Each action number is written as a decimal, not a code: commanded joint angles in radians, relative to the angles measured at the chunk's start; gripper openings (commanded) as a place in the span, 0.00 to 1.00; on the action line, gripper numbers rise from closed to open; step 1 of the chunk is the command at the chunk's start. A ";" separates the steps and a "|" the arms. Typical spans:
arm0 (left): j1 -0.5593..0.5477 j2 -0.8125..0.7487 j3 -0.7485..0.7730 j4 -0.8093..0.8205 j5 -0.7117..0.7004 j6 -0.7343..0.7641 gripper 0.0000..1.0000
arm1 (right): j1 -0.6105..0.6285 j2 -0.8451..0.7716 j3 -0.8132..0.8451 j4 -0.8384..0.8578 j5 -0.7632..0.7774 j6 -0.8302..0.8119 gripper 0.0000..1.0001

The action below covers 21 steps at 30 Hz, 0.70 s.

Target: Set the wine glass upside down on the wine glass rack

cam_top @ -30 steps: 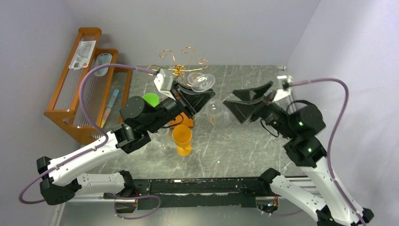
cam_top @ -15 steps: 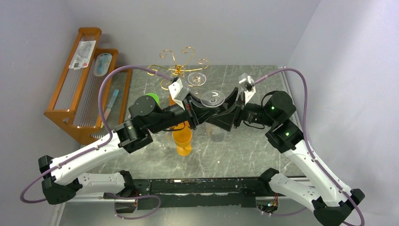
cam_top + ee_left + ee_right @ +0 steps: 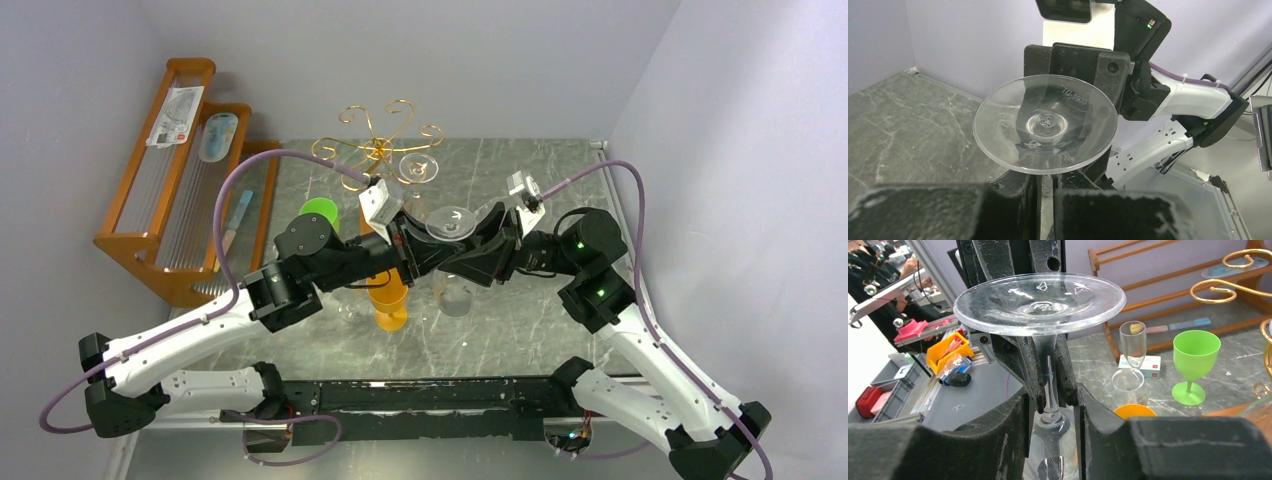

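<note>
1. nearest me, the orange goblet (image 3: 387,290) is standing on the table (image 3: 560,310), just left of and below the meeting grippers.
2. above mid-table, the wine glass (image 3: 452,222) is hanging in the air with its long axis upright, foot on top and bowl underneath, so it is already inverted.
3. my left gripper (image 3: 1046,192) is reaching in from the left and clamping the stem just under the foot.
4. my right gripper (image 3: 1050,425) is facing it from the right, jaws standing narrowly apart on either side of the stem, lower down toward the bowl; i cannot tell whether the pads are touching glass.
5. farthest, the wine glass rack (image 3: 378,150) is standing at the back edge, beyond and left of the glass, with a clear glass (image 3: 420,168) hanging on its right side. i am judging the left arm nearer it; the move is turning on carrying the upright stem back-left into a free curl.
</note>
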 commanded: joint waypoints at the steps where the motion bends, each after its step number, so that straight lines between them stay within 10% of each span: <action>1: 0.003 -0.042 -0.011 0.084 -0.013 0.012 0.05 | 0.002 -0.014 -0.030 0.059 -0.036 0.035 0.43; 21: 0.003 -0.090 -0.114 0.241 0.095 0.031 0.05 | 0.003 0.009 -0.078 0.236 -0.039 0.142 0.28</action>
